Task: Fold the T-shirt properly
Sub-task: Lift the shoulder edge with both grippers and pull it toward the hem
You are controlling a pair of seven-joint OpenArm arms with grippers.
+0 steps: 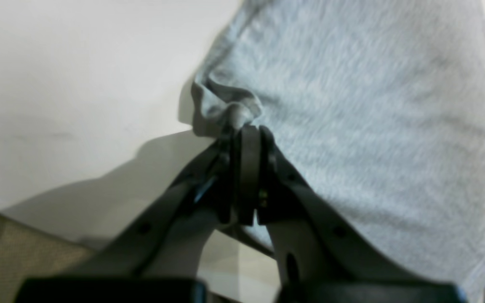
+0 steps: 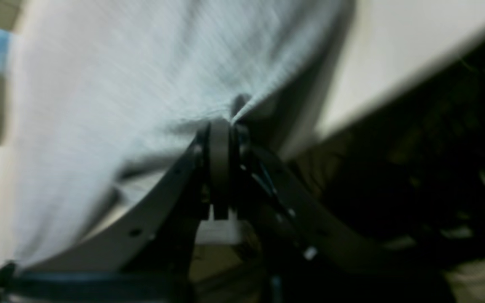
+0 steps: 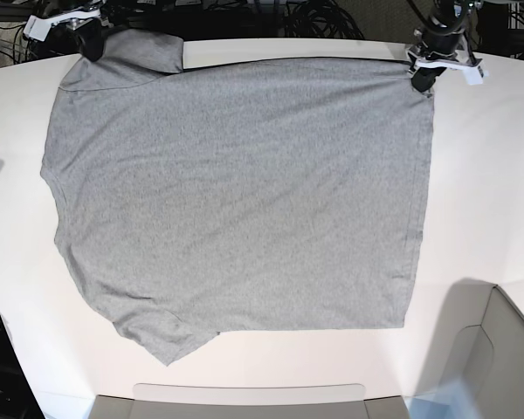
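The T-shirt (image 3: pixel 244 201) is spread flat, plain grey side up, over the white bench (image 3: pixel 489 192) and fills most of the base view. No lettering is seen on the upper side.

At the far left of the base view, the right gripper (image 3: pixel 93 48) is set at the far corner of the shirt, beside the far sleeve. In the right wrist view, its jaws are pressed together on a pinch of the cloth (image 2: pixel 236 107), which is drawn up into a taut ridge; that view is blurred, and finer detail cannot be told. Behind these jaws, beyond the bench's far edge, dark cables (image 3: pixel 218 17) are bundled. A strip of bare bench is left on the outer side of the shirt, to the left of these jaws.

Toward the near edge, a second sleeve (image 3: pixel 162 336) is laid flat, and a light tray-like panel (image 3: pixel 249 394) is seen just below the bench.

At the far right, the left gripper (image 3: pixel 422 77) is set on the shirt's other far corner, at the hem. In the left wrist view, its jaws are closed on a small bunched fold of hem (image 1: pixel 236 113). To the outer side of these jaws, a wide stretch of bare bench is left open. At the near right corner, a pale bin (image 3: pixel 498 349) is stood beside the bench.
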